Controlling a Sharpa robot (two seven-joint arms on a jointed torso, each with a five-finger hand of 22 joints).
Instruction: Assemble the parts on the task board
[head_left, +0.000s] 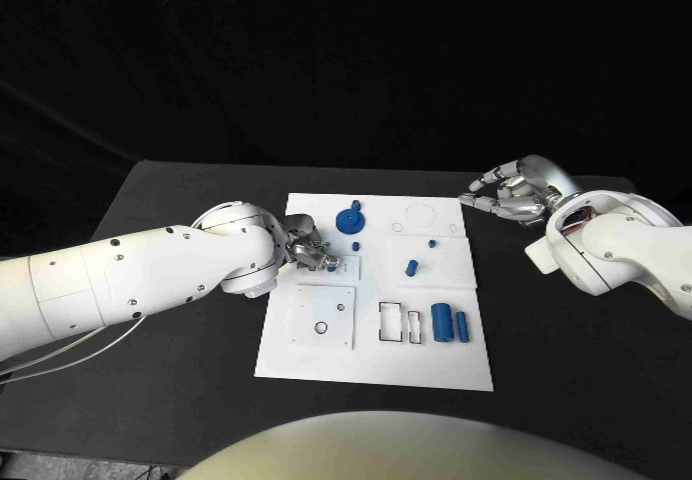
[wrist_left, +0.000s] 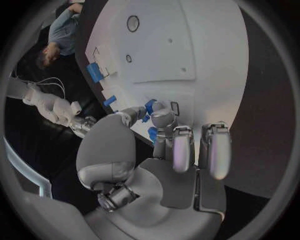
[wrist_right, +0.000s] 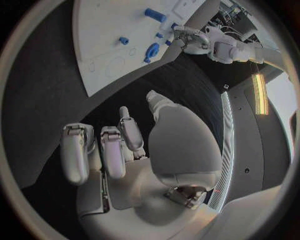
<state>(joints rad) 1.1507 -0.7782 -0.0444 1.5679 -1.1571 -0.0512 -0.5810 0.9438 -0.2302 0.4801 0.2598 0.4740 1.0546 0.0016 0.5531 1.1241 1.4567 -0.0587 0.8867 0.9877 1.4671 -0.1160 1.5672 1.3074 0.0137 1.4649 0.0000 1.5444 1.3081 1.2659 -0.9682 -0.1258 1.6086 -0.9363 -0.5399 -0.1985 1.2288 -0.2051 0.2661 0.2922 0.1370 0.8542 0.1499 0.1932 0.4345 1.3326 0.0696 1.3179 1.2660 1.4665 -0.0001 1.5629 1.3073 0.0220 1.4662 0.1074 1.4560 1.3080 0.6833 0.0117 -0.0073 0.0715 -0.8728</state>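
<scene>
The white task board (head_left: 433, 360) lies in the middle of the table. My left hand (head_left: 310, 250) hovers low over its left middle, fingertips (head_left: 330, 262) at a square recess. A small blue part (head_left: 356, 245) stands just beyond them. In the left wrist view this small blue part (wrist_left: 150, 105) shows between thumb and finger, and I cannot tell whether they touch it. A blue gear-like part (head_left: 348, 220) sits further back. My right hand (head_left: 508, 195) hangs off the board's far right corner, holding nothing, fingers loosely bent in the right wrist view (wrist_right: 125, 145).
Two blue cylinders (head_left: 450, 323) lie side by side on the board's right front, next to narrow slots (head_left: 397, 322). A short blue piece (head_left: 411, 267) and a tiny one (head_left: 431, 242) lie mid-right. A plate with a round hole (head_left: 323, 316) sits front left.
</scene>
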